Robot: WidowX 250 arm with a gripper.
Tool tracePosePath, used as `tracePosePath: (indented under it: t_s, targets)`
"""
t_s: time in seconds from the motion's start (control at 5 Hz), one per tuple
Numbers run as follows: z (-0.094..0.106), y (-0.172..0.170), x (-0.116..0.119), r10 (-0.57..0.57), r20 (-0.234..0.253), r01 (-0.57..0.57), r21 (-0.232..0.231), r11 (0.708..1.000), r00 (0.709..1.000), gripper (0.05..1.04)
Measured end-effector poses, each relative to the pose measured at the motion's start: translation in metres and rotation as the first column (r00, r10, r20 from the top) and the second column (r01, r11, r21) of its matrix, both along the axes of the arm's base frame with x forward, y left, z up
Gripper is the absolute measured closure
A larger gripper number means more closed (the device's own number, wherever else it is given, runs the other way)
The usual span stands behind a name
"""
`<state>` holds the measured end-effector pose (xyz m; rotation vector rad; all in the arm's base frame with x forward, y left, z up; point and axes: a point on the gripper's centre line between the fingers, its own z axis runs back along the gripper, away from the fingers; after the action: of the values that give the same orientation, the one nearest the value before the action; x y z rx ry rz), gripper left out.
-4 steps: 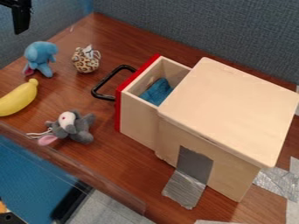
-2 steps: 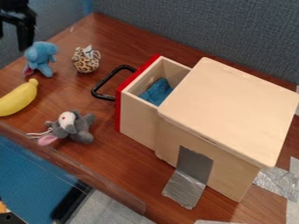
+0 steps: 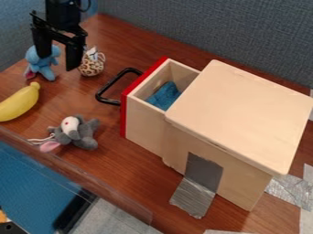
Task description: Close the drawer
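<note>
The gripper (image 3: 58, 63), its jaws spread near the blue toy (image 3: 42, 67), would best lower before the handle (image 3: 110, 101) and push the drawer (image 3: 143, 128), jutting from the wooden box (image 3: 238, 109), straight in without skewing.

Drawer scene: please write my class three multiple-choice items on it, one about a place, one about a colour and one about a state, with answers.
1. Where is the blue cloth?
A) Under the banana
B) In the drawer
C) On the grey toy

2. What colour is the drawer's front?
A) Green
B) White
C) Red

3. How does the drawer stand?
A) Open
B) Fully shut
C) Upside down

Answers:
1. B: the cloth shows between the drawer's walls.
2. C: red shows along the front's edges.
3. A: the drawer juts out of the box, its inside showing.
</note>
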<state>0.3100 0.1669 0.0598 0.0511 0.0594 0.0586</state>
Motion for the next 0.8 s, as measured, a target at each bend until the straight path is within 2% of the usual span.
tracePosePath:
  t_s: [0.2,0.4,0.6,0.8]
  targets:
    - [-0.002,-0.026,0.015,-0.019,0.044,0.021,-0.053,0.998,0.999,0.083]
    - [-0.017,-0.037,0.017,-0.002,0.01,0.003,-0.099,0.995,1.0,0.083]
    - [-0.02,-0.05,0.022,-0.02,0.006,0.021,-0.11,0.994,1.0,0.083]
    - [-0.025,-0.056,0.022,-0.032,0.005,0.032,-0.1,0.994,0.999,0.085]
